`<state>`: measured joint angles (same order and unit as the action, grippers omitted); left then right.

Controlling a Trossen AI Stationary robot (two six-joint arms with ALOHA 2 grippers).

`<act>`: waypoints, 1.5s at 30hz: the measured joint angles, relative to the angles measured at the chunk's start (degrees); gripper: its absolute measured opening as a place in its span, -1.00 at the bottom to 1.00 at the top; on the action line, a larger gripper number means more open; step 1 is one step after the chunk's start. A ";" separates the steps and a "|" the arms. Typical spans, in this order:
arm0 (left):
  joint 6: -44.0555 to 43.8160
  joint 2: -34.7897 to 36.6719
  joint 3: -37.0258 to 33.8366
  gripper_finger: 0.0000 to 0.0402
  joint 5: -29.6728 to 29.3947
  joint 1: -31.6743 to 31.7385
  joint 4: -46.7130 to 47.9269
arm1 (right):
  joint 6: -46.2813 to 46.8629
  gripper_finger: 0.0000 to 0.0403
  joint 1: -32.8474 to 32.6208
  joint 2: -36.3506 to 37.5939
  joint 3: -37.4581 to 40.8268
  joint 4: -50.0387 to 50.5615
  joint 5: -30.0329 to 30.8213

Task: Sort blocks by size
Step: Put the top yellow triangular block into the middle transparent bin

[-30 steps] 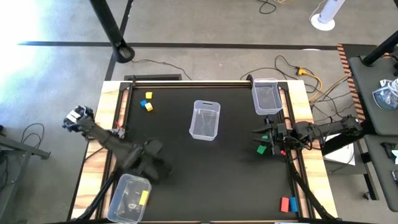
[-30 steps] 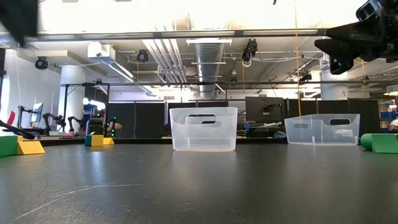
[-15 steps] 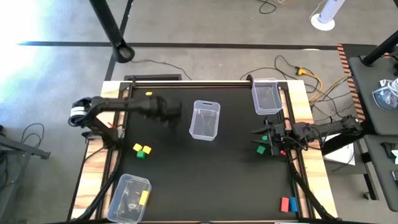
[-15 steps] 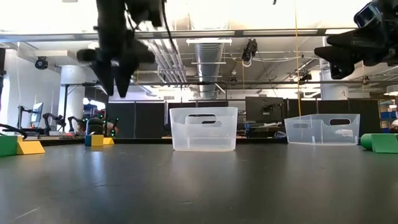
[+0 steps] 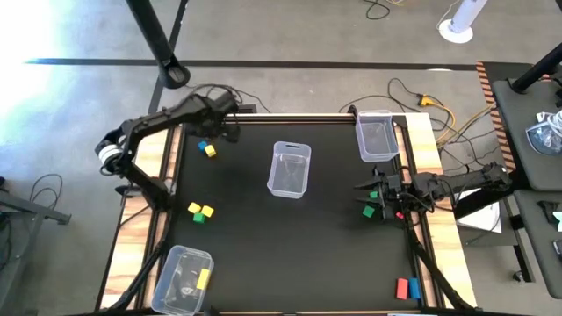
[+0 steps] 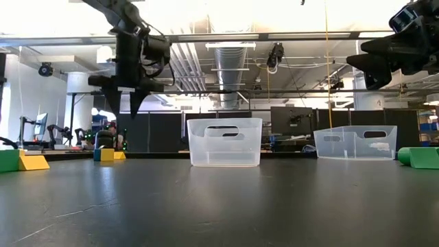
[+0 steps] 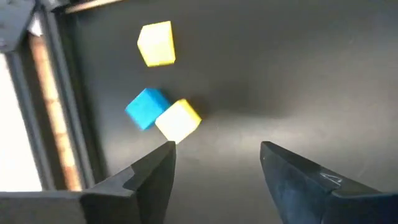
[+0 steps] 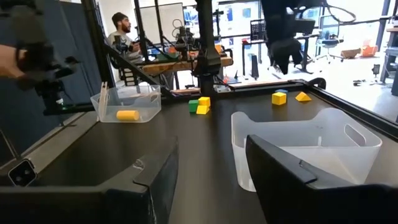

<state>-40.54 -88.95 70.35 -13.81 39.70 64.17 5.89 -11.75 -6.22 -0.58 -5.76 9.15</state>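
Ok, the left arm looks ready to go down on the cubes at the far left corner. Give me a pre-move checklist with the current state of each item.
1. Left gripper open: ok, the fingers stand apart.
2. Left gripper empty: ok, nothing between the fingers.
3. Above the target: ok, it hangs over the blue cube and the yellow cube touching it; another yellow cube lies apart.
4. Single cube isolated for a clean grasp: not ok, blue and yellow touch.
5. Right gripper out of the way: ok, it waits at the table's right side by a green block.
6. Middle bin unobstructed: ok.
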 joint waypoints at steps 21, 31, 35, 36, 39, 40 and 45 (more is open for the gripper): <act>18.57 -20.93 12.78 0.32 6.87 17.96 2.71 | 4.44 -0.06 0.00 -3.78 -0.02 1.21 0.09; 24.57 -23.80 12.55 0.32 7.25 20.36 2.38 | 5.02 -0.04 0.02 -6.71 -0.02 0.75 4.55; 22.92 -24.54 12.52 0.32 7.33 21.58 2.25 | 6.15 -0.03 0.02 -6.73 -0.02 0.75 4.57; 22.79 -24.81 12.52 0.32 7.35 21.75 2.24 | 6.42 -0.03 0.02 -6.73 0.00 0.75 4.57; 23.16 -25.76 12.51 0.32 7.35 21.96 1.98 | 7.05 -0.03 0.02 -6.73 0.00 0.75 4.85; 23.43 -26.09 12.50 0.32 7.37 21.96 1.62 | 7.07 -0.03 0.02 -6.73 0.00 0.74 4.99; 23.98 -27.42 12.50 0.32 8.39 22.08 0.24 | 7.80 -0.03 0.02 -6.71 -0.01 0.72 5.95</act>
<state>-16.56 -116.37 82.85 -5.42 61.78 64.42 13.69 -11.73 -12.93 -0.59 -5.04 15.10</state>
